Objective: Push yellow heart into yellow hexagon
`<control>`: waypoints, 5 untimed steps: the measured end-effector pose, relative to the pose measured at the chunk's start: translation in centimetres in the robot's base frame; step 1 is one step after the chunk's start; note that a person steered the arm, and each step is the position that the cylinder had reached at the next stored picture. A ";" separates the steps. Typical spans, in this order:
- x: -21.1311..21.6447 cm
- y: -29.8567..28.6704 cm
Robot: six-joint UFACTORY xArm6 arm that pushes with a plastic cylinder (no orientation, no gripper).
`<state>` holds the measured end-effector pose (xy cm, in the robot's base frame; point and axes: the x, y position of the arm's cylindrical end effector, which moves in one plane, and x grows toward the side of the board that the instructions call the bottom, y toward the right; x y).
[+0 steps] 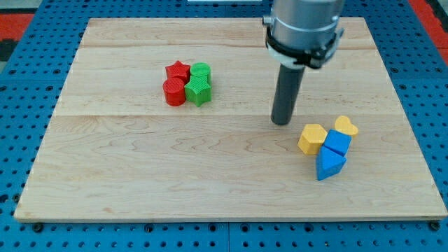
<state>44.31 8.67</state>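
while the straight dark rod hung down from the view's top, my tip [282, 122] rested on the pale wooden board [140, 175] right of centre, touching no block. the rod held nothing and had nothing to clench; it was a bare pushing end.

the small yellow heart block [345, 125] sat near the board's right edge, to the right of my tip and about level with it. the small yellow hexagon block [312, 138] lay just below and right of my tip, close but apart from it. the heart and the hexagon sat near each other with a narrow gap between them. a blue block [337, 143], its shape hard to make out, was tucked between and below them, touching the heart's lower edge and just beside the hexagon. a second blue block, roughly triangular [329, 165], sat directly beneath the first blue one, against it.

well apart, on the board's upper left, four blocks huddled together: a red star block [178, 71], a red cylinder block [174, 92] below it, a green cylinder block [201, 71] to the star's right, and a green star block [199, 89] below that.

the board lay on a blue perforated surface [28, 140].
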 end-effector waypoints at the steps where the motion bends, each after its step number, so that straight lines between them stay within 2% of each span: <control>1: -2.3 3.6; 2: -2.7 10.7; 3: -0.4 14.2; 4: 3.3 11.0; 5: 4.1 7.7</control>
<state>48.36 16.33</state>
